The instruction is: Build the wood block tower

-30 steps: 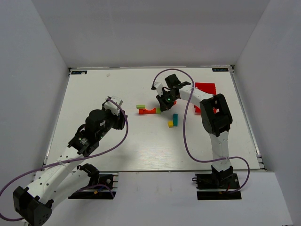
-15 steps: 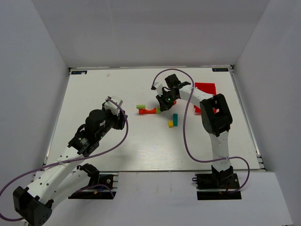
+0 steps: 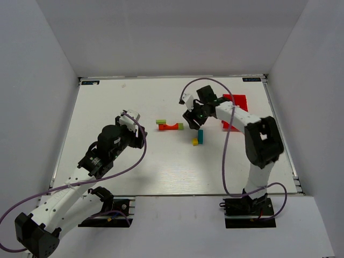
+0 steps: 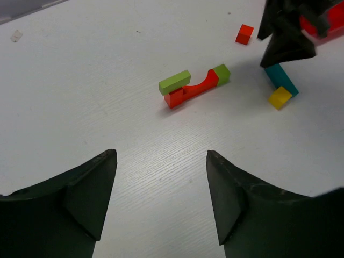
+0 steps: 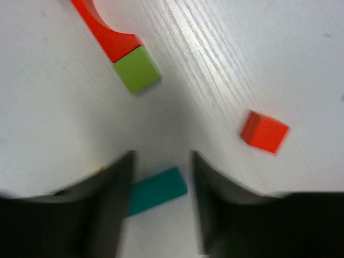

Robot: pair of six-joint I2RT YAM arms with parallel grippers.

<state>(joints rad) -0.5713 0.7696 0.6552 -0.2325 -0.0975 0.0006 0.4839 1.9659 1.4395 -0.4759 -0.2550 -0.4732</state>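
A red arch [image 3: 171,127] lies on the table with a lime-green cube [image 3: 180,126] against its right end and a lime-green bar [image 3: 160,122] on its left end. A teal bar [image 3: 200,136] and a yellow cube [image 3: 195,142] lie just right of them. The wrist views show the arch [image 4: 194,90], the cube [image 5: 136,69] and an orange cube [image 5: 264,131]. My right gripper [image 5: 161,156] hovers open over the teal bar [image 5: 156,191], holding nothing. My left gripper [image 4: 161,153] is open and empty, well short of the blocks.
A red bin [image 3: 235,102] stands at the back right, behind the right arm. The right gripper [image 4: 285,37] hangs dark above the teal bar [image 4: 281,79] and yellow cube [image 4: 280,97]. The orange cube [image 4: 244,34] lies apart, beyond the arch.
The right gripper has opened, moved away from the lime-green cube at the arch's right end and drawn back to the right. The left gripper's jaws have spread a little wider.
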